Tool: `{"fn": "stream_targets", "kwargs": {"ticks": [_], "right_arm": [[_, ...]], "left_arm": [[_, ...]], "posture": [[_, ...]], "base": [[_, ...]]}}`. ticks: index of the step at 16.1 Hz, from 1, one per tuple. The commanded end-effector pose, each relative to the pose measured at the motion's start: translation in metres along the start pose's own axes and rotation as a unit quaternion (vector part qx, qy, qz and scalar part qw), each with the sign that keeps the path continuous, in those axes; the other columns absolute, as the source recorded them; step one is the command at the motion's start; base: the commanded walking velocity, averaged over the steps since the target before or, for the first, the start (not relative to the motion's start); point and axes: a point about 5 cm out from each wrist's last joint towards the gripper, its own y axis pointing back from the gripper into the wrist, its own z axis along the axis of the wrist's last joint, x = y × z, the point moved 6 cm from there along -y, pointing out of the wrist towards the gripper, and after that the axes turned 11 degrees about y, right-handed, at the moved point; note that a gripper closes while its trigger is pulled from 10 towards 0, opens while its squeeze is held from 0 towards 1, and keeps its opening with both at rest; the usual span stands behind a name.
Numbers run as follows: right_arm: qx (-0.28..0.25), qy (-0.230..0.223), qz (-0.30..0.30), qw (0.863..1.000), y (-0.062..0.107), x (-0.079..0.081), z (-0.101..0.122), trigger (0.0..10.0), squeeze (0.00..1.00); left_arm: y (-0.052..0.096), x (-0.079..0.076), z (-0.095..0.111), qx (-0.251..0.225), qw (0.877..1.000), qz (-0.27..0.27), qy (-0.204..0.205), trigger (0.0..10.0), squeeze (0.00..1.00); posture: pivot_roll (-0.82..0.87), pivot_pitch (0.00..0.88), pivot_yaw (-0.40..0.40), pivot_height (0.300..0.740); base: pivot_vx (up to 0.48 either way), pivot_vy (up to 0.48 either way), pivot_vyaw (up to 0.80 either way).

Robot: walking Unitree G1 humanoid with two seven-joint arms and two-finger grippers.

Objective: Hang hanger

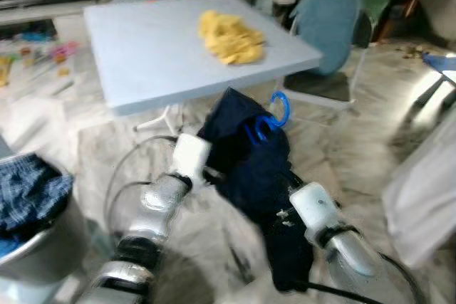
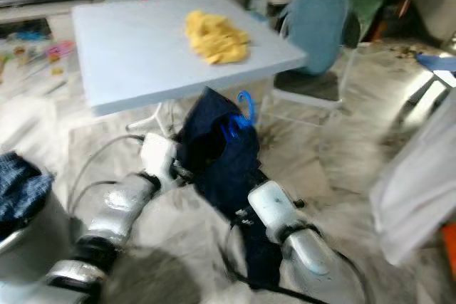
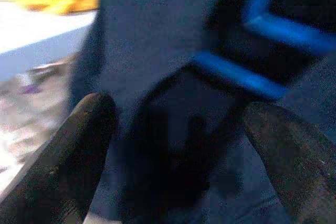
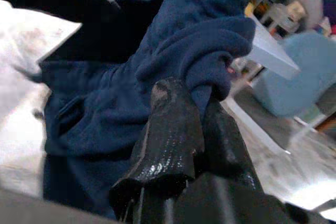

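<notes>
A dark navy garment [image 1: 246, 154] hangs on a blue hanger [image 1: 274, 119], whose hook sticks out at the top, just in front of the table. In the right wrist view my right gripper [image 4: 202, 108] is shut on a fold of the navy garment [image 4: 199, 40]. In the head views that arm's white wrist [image 1: 313, 204] sits low against the cloth. My left gripper [image 3: 184, 150] is open, its fingers [image 3: 79, 150] spread wide before the garment and the blue hanger bars [image 3: 247, 72]. The left wrist [image 1: 189, 154] is at the garment's left side.
A light blue table [image 1: 142, 48] stands ahead with a yellow cloth [image 1: 229, 35] on it. A teal chair [image 1: 328, 26] is at its right. A basket of blue plaid clothes [image 1: 28, 197] sits at the near left. White fabric [image 1: 424, 190] hangs at the right.
</notes>
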Motion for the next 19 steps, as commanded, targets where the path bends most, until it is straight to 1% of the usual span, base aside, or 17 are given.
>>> {"fn": "stream_targets", "kwargs": {"ticks": [1, 3, 4, 5, 7, 9, 11, 13, 16, 18, 19], "right_arm": [[-0.038, 0.001, 0.001, 0.999, -0.004, 0.002, 0.020, 10.0, 0.00], [-0.038, 0.002, 0.001, 0.999, -0.004, 0.002, 0.020, 10.0, 0.00], [-0.038, 0.002, 0.001, 0.999, -0.003, 0.003, 0.020, 10.0, 0.00], [-0.038, 0.002, 0.001, 0.999, -0.003, 0.003, 0.020, 10.0, 0.00], [-0.037, 0.004, 0.002, 0.999, -0.002, 0.002, 0.019, 10.0, 0.00], [-0.034, 0.013, 0.009, 0.999, -0.002, 0.000, 0.018, 10.0, 0.00], [-0.032, 0.025, 0.040, 0.998, 0.001, 0.005, 0.017, 10.0, 0.00], [-0.037, 0.029, 0.089, 0.995, 0.007, 0.012, 0.019, 10.0, 0.00], [-0.027, 0.037, 0.136, 0.990, 0.017, 0.014, 0.018, 10.0, 0.00], [-0.027, 0.037, 0.151, 0.987, 0.021, 0.015, 0.020, 10.0, 0.00], [-0.029, 0.033, 0.169, 0.985, 0.024, 0.019, 0.023, 10.0, 0.00]], "left_arm": [[0.006, 0.015, 0.004, -0.001, 1.000, 0.018, -0.011, 10.0, 0.00], [0.006, 0.016, 0.004, 0.000, 1.000, 0.020, -0.011, 10.0, 0.00], [0.005, 0.020, 0.002, 0.005, 0.999, 0.042, -0.018, 10.0, 0.00], [0.005, 0.022, 0.002, 0.006, 0.999, 0.050, -0.021, 10.0, 0.00], [0.005, 0.027, -0.005, 0.025, 0.997, 0.069, -0.031, 10.0, 0.00], [0.007, 0.030, -0.004, 0.036, 0.995, 0.050, -0.074, 10.0, 0.00], [0.008, 0.036, -0.005, 0.048, 0.991, 0.055, -0.108, 10.0, 0.00], [0.009, 0.045, -0.002, 0.052, 0.987, 0.069, -0.134, 10.0, 0.00], [0.008, 0.052, 0.001, 0.054, 0.986, 0.083, -0.135, 10.0, 0.00], [0.006, 0.050, 0.002, 0.051, 0.986, 0.081, -0.134, 10.0, 0.00], [0.004, 0.049, 0.003, 0.048, 0.986, 0.083, -0.134, 10.0, 0.00]], "posture": [[0.05, 0.000, -0.078, 0.740], [0.05, 0.000, -0.076, 0.740], [0.04, 0.000, -0.075, 0.740], [0.04, 0.000, -0.075, 0.740], [0.04, 0.000, -0.075, 0.740], [0.05, 0.000, -0.077, 0.740], [0.05, 0.000, -0.078, 0.740], [0.04, 0.000, -0.076, 0.740], [0.04, 0.000, -0.073, 0.740], [0.04, 0.000, -0.073, 0.740], [0.03, 0.000, -0.073, 0.740]], "base": [[0.345, 0.000, 0.00], [0.319, 0.000, 0.00], [0.000, 0.000, 0.00], [0.000, 0.000, 0.00], [0.000, 0.000, 0.00], [0.000, 0.000, 0.00], [0.000, 0.000, 0.00], [0.000, 0.000, 0.00], [0.000, 0.000, 0.00], [0.000, 0.000, 0.00], [0.000, 0.000, 0.00]]}}
